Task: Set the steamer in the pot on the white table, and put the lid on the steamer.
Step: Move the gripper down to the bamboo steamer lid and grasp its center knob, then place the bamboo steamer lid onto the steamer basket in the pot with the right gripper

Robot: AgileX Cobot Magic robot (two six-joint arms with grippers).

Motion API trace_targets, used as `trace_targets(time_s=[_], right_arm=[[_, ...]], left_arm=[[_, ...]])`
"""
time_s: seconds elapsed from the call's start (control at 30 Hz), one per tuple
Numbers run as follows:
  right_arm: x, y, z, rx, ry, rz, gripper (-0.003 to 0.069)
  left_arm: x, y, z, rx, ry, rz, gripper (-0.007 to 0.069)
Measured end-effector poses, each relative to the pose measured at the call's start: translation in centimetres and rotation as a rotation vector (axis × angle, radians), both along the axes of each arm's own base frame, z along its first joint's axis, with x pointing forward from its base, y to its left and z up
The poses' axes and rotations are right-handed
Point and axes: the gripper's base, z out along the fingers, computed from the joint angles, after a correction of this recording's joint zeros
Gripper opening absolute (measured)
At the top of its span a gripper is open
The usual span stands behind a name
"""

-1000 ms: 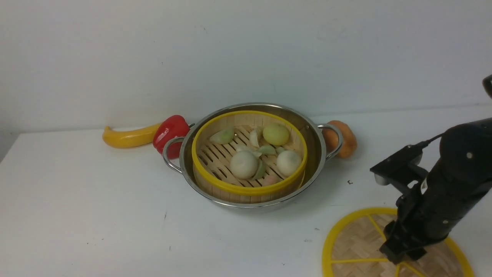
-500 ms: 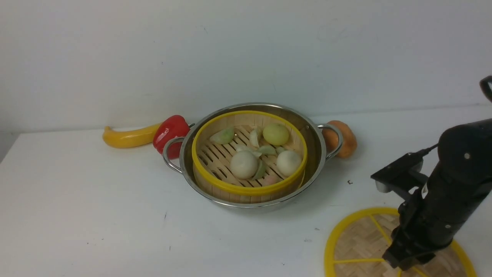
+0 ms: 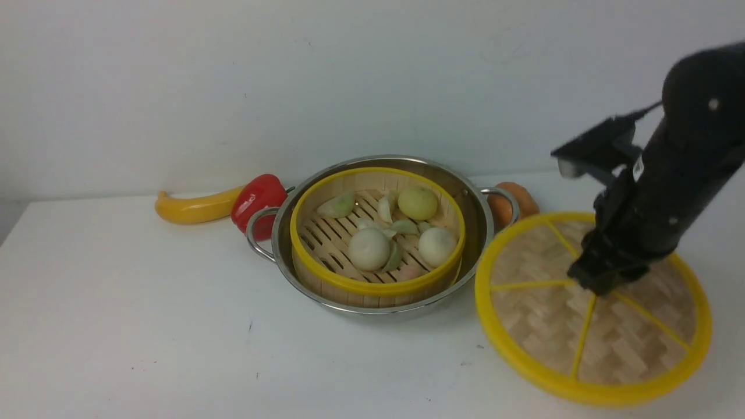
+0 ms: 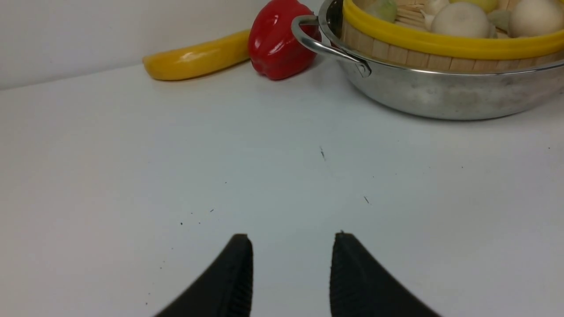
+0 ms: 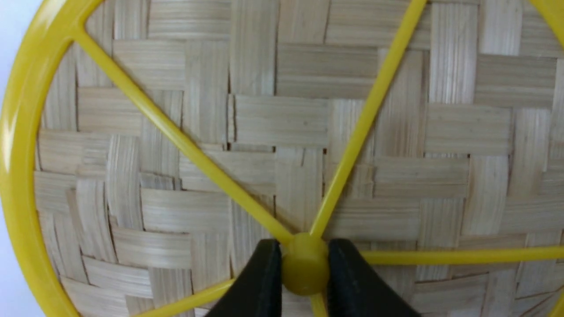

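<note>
The steamer (image 3: 377, 286), a yellow-rimmed bamboo basket, sits inside the shiny steel pot (image 3: 476, 230) at the middle of the white table (image 3: 145, 302). To the pot's right my right gripper (image 3: 599, 285) holds the woven lid (image 3: 617, 343) off the table, tilted toward the camera. In the right wrist view the right gripper (image 5: 304, 255) is shut on the lid's (image 5: 282, 119) yellow centre knob (image 5: 305, 270). My left gripper (image 4: 291, 237) hovers open and empty low over bare table, short of the pot (image 4: 440, 94) and steamer (image 4: 440, 42).
Several buns and dumplings (image 3: 369, 248) lie in the steamer. A red pepper (image 3: 258, 201) and a long yellow vegetable (image 3: 195, 208) lie by the pot's left handle. An orange vegetable (image 3: 524, 203) sits behind its right handle. A wall stands close behind.
My right gripper closed on the lid's knob and has lifted the lid off the table, up and away from the front edge, toward the pot's right side. The left arm has not moved.
</note>
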Motion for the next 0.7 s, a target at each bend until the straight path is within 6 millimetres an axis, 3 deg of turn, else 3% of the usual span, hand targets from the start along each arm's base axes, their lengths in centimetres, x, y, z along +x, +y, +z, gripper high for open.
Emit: trace_targets(time_s=[0.17, 0.3, 0.4, 0.7], right_arm=[[1.7, 1.0, 5.4, 0.090, -0.169, 0.035, 0.0146], [2.9, 2.3, 7.4, 0.195, -0.215, 0.078, 0.0146], [4.3, 3.6, 7.3, 0.255, -0.215, 0.118, 0.0146], [8.2, 9.6, 3.2, 0.242, -0.195, 0.291, 0.0146]], left_arm=[[0.0, 0.0, 0.0, 0.000, 0.000, 0.000, 0.0241], [0.0, 0.0, 0.0, 0.000, 0.000, 0.000, 0.0241], [0.0, 0.0, 0.0, 0.000, 0.000, 0.000, 0.0241], [0.0, 0.0, 0.0, 0.000, 0.000, 0.000, 0.0241]])
